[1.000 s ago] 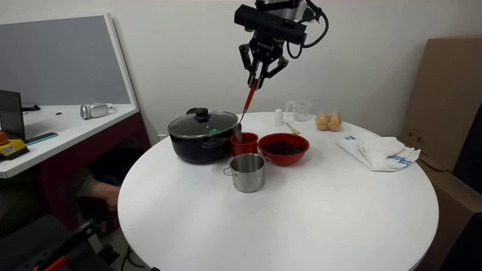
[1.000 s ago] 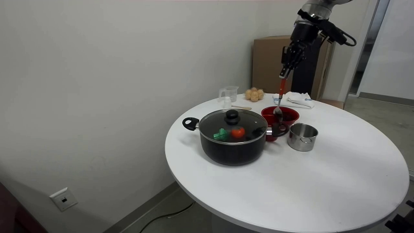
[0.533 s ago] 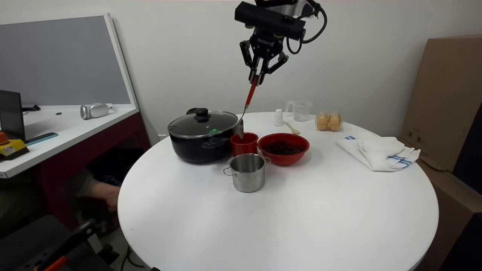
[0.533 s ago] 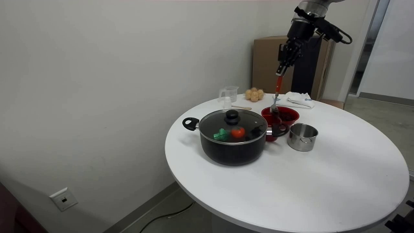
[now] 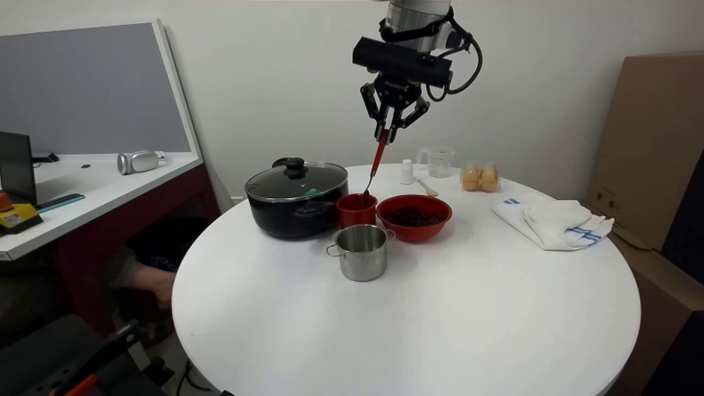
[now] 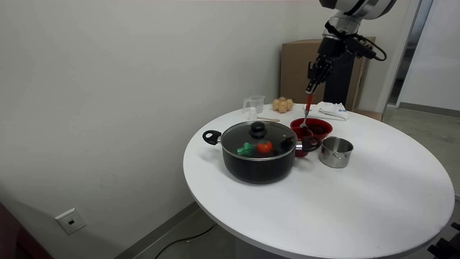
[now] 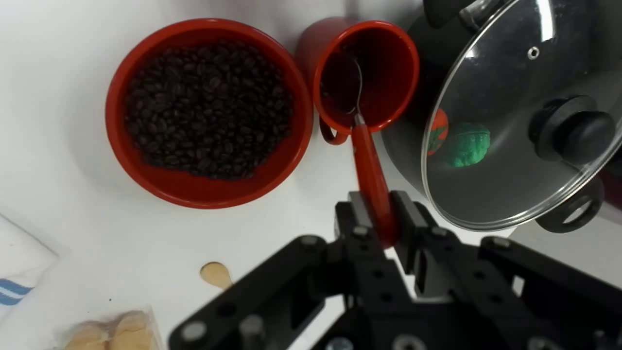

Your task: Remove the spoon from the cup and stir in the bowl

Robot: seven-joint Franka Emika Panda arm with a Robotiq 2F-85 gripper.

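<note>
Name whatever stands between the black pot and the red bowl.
The red cup stands between the black pot and the red bowl, as shown in an exterior view and in the wrist view.

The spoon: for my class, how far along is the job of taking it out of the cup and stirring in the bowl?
Done: the gripper is shut on the spoon, at its red handle.
In hand: apparently, lowering it into the cup; its head is inside the cup's rim.
Left: clearing the cup, then stirring in the bowl, where dark beans lie with no spoon in them.
</note>
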